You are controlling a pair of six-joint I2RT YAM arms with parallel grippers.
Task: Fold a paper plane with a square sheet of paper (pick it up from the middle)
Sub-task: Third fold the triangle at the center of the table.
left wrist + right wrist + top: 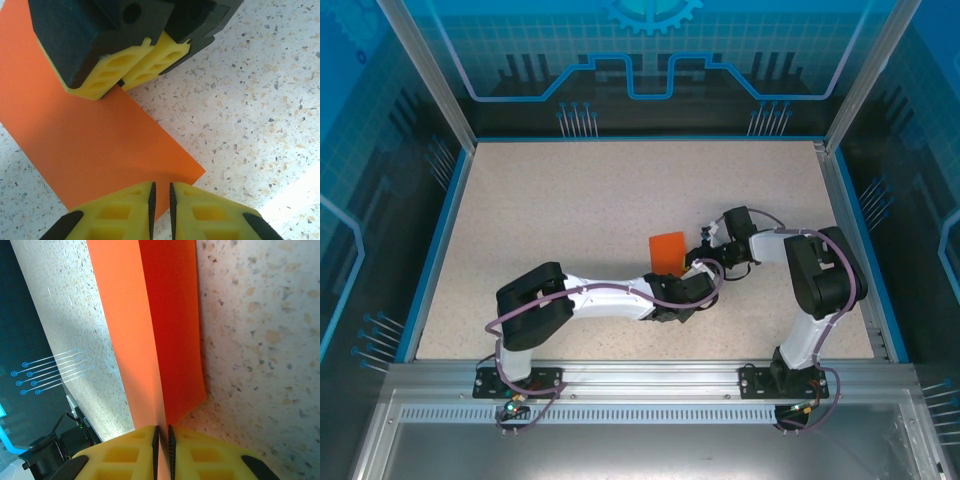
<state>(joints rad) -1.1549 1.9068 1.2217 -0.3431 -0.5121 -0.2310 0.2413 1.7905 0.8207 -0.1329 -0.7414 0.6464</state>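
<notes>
Right wrist: my right claw (162,430) pinches the thin bright orange square sheet of paper (170,315) by its edge. It looks light and floppy, best held there. Whether my left claw (161,192) grips, I cannot tell.

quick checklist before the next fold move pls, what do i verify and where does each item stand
1. right pincer clamped on the square sheet of paper: ok, the crease runs into its jaws.
2. left pincer gripping the sheet: cannot tell, jaws nearly together at the sheet's edge.
3. crease formed: ok, one sharp line in the right wrist view.
4. pincers apart from each other: not ok, they are right next to each other at the sheet.
5. sheet untorn: ok where visible.
6. dart shape reached: not ok.
</notes>
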